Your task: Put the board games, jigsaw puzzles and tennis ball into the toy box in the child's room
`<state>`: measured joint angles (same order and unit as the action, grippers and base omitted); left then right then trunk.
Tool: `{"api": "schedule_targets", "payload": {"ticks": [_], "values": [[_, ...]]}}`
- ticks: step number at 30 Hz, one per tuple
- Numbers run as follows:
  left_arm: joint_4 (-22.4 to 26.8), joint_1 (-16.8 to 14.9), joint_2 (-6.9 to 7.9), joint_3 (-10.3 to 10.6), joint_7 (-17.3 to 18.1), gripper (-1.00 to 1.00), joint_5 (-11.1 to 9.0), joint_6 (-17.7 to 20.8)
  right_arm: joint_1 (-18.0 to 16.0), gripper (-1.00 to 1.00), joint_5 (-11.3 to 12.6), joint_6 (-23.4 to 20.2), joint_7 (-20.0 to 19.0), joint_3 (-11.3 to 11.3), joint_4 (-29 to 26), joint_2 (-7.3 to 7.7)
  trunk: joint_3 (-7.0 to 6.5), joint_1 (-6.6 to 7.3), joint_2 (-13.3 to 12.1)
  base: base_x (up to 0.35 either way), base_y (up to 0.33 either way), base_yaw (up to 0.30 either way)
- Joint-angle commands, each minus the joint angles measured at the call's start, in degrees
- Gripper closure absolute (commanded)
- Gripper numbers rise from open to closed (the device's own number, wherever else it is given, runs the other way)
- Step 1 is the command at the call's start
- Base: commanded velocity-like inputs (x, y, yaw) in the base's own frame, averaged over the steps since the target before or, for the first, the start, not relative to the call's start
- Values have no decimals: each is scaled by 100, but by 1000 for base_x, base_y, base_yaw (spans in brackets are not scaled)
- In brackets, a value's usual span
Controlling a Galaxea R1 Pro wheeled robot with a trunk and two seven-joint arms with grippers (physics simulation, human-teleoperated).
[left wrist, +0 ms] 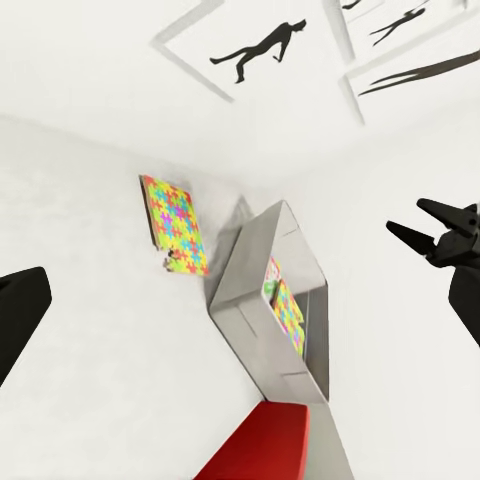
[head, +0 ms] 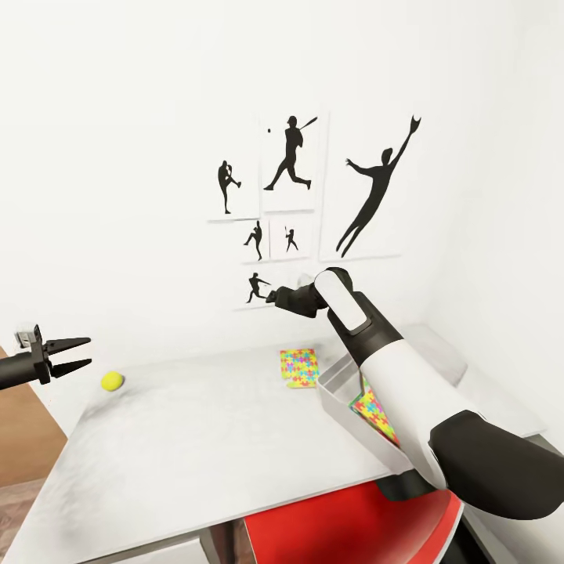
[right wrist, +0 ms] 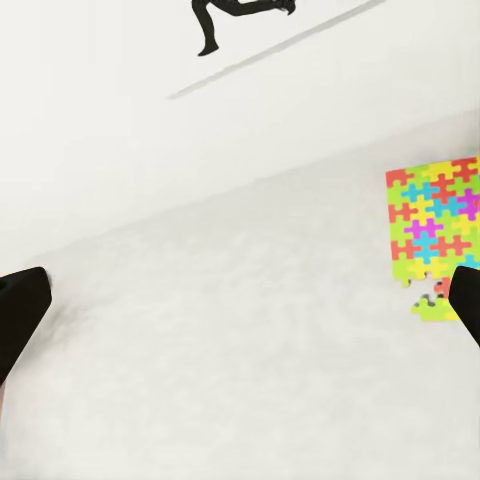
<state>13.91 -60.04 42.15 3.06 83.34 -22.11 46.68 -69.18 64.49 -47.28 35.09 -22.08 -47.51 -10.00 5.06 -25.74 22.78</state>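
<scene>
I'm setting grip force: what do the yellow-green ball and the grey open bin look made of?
The small yellow-green tennis ball looks matte and felt-like, though too small to confirm. The light grey open-topped toy box looks like smooth moulded plastic: thin, even, seamless walls with a soft sheen.

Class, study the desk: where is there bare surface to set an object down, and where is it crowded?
Bare: the wide stretch of table between the tennis ball and the toy box, forward of the loose jigsaw puzzle. Crowded: the far right, where the puzzle, box and right arm bunch together.
</scene>
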Motion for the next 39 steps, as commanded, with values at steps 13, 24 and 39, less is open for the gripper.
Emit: {"api": "schedule_targets", "payload": {"ticks": [13,24,39], "values": [[-2,-8,4,37,24,-100,-22,60,-7,-100,56,-4,69,-8,-4,0,14,-4,14,2,0,0],[-2,-8,4,30,24,-100,-19,60,-7,-100,55,16,88,-27,-121,0,14,-4,14,0,0,0],[0,-8,188,86,-58,-100,25,-295,-242,-100,106,-467,867,53,-69,0,71,-4,14,0,0,56]]}}
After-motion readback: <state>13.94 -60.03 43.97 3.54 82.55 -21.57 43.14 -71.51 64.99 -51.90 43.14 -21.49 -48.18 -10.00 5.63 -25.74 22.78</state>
